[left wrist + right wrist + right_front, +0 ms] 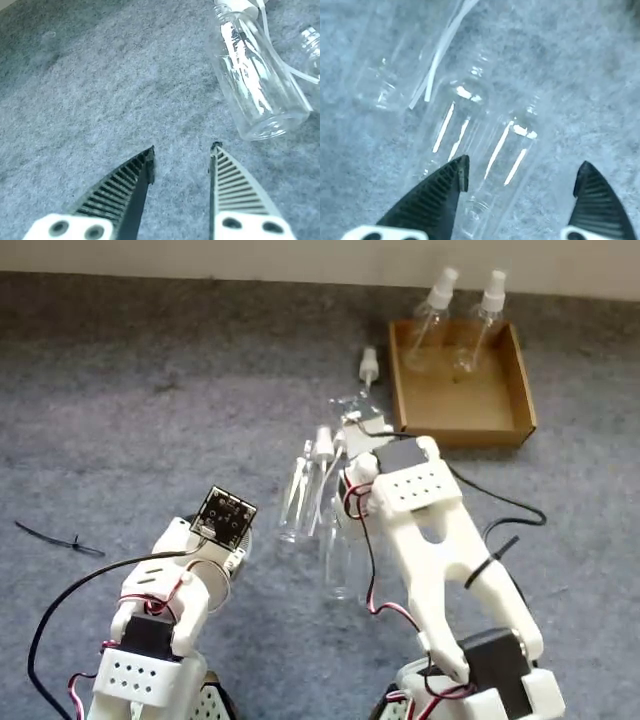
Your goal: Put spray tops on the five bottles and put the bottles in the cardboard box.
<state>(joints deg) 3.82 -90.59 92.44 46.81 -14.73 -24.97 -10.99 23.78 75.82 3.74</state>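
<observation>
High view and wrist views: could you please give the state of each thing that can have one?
Brown cardboard box: holds two capped bottles.
Clear plastic bottle beside white spray tops: untopped, lying down.
Two clear topless bottles: lying beneath right hand.
Loose white spray tops: unattached.
Left hand: open.
Right hand: open.

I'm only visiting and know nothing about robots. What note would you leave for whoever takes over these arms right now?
Left claw: open, empty, over the carpet near a lying untopped bottle with loose spray tops beside it.
Right claw: open, empty, over two untopped bottles lying side by side.
Done: two topped bottles in the cardboard box.
Left: top the rest (loose spray top beside the box), box three.
</observation>
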